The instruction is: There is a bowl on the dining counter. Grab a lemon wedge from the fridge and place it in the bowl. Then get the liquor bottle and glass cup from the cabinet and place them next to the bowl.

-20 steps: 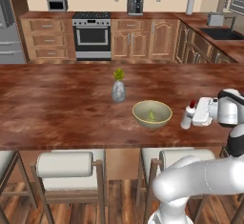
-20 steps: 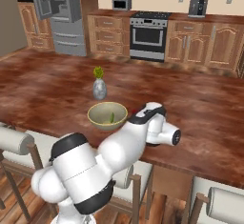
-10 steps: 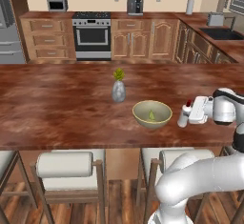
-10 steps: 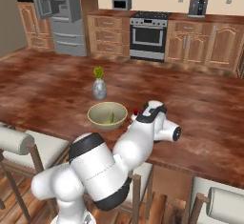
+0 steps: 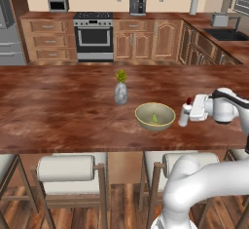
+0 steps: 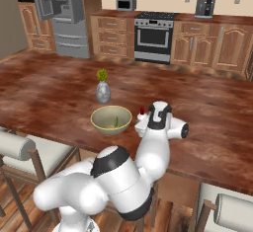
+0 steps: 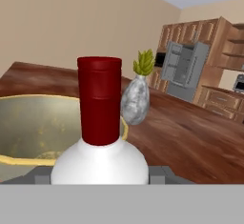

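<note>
One smooth round-shouldered liquor bottle (image 7: 99,163), cylindrical red cap.

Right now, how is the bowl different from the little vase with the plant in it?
The bowl is wide, shallow and olive-tan; the vase is narrow, taller and mottled silver-grey. The bowl holds a small yellow-green lemon wedge; the vase holds a green sprig. The liquor bottle is held in the gripper near the bowl, while the vase stands apart. Both sit upright on the dining counter.
</note>
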